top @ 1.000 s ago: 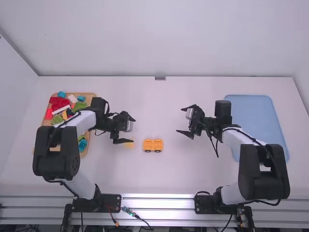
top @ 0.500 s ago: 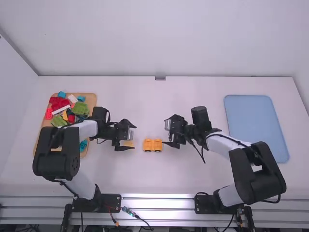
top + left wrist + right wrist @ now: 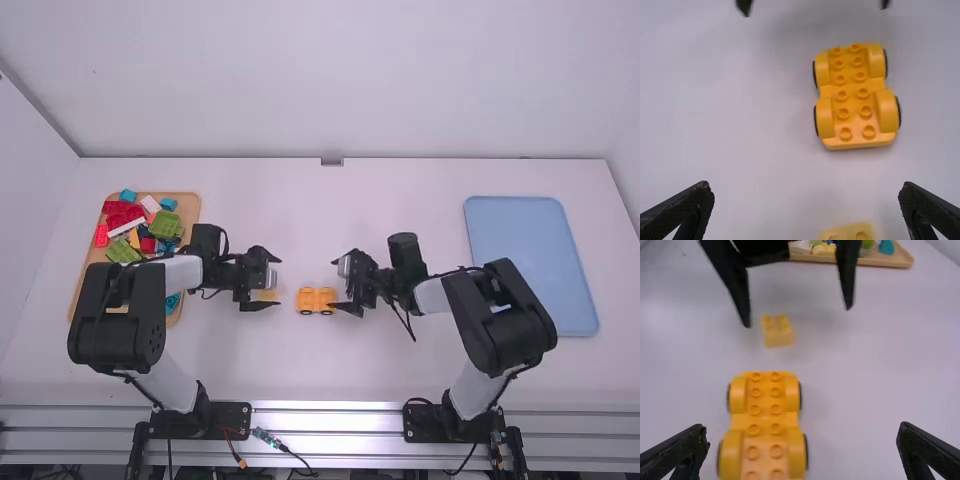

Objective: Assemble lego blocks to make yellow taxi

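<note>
My left gripper (image 3: pixel 272 280) is open over a small light-yellow block (image 3: pixel 266 295), left of the orange-yellow wheeled base (image 3: pixel 317 299). Just right of that base, my right gripper (image 3: pixel 342 287) stands open. In the left wrist view the left gripper (image 3: pixel 806 192) has wide-apart fingers, with the small block (image 3: pixel 847 232) at the lower edge and the studded base (image 3: pixel 852 97) beyond. In the right wrist view, the right gripper (image 3: pixel 802 432) holds nothing; the base (image 3: pixel 765 412) lies toward its left finger, and the small block (image 3: pixel 777 332) rests on the table between the other gripper's fingers.
A wooden tray (image 3: pixel 188 205) heaped with red, green, blue and other blocks (image 3: pixel 165 225) stands at the left, partly behind the left arm. A blue tray (image 3: pixel 530 250) lies at the right. Both grippers are close to the wheeled base, on opposite sides.
The right arm has swung leftward from the right-centre of the table to the base's right side. My left gripper has shifted only slightly, staying over the small block.
</note>
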You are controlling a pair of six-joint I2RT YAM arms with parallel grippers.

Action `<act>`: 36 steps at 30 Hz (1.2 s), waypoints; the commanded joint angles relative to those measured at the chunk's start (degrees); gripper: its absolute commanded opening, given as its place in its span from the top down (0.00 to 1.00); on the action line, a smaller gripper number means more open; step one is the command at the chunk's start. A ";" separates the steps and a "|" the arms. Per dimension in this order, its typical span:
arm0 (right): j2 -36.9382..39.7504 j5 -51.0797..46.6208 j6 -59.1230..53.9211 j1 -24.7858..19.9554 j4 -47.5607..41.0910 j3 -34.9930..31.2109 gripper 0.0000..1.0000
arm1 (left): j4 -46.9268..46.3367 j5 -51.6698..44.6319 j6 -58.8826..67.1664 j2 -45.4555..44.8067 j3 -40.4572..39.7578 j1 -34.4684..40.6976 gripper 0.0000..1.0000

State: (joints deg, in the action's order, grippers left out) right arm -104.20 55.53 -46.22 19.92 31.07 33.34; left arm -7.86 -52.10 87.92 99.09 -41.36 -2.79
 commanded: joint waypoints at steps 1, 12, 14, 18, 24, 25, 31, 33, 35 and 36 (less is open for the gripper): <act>-0.48 3.32 1.46 0.09 -1.40 -0.44 0.01 | 0.50 0.50 -5.92 -1.53 0.61 0.11 0.01; -0.51 -8.85 4.22 7.04 10.34 -7.87 0.01 | 1.25 0.54 -7.04 -1.53 0.61 0.11 0.01; -0.51 -12.90 8.79 8.15 15.26 -9.22 0.01 | 1.27 0.52 -6.93 -1.53 0.72 0.11 0.01; -0.51 -18.21 11.30 10.29 18.53 -10.19 0.01 | 2.69 0.28 -3.96 -1.53 2.45 0.11 0.01; -1.53 -17.88 9.97 10.78 13.11 -6.43 0.01 | 9.70 0.32 -5.64 -1.53 5.99 0.11 0.01; -2.12 -17.88 9.84 10.80 12.15 -5.70 0.01 | 11.30 0.32 -7.08 -1.53 6.51 0.11 0.01; -9.62 -11.45 6.95 10.67 14.32 -2.08 0.01 | 15.63 0.30 -8.90 -1.53 8.74 0.11 0.01; -11.08 -9.86 6.95 10.19 15.32 -1.53 0.01 | 15.69 0.28 -8.85 -1.53 8.81 0.11 0.01; -13.29 -6.86 6.95 9.22 16.70 -0.72 0.00 | 15.61 0.25 -9.05 -1.53 8.81 0.11 0.01; -13.66 -6.34 6.95 9.07 16.81 -0.59 0.01 | 15.52 0.28 -9.05 -1.53 8.79 0.11 0.01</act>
State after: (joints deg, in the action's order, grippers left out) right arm -116.05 44.51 -39.13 29.91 47.42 31.62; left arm 7.99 -50.78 79.85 99.09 -32.99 -2.79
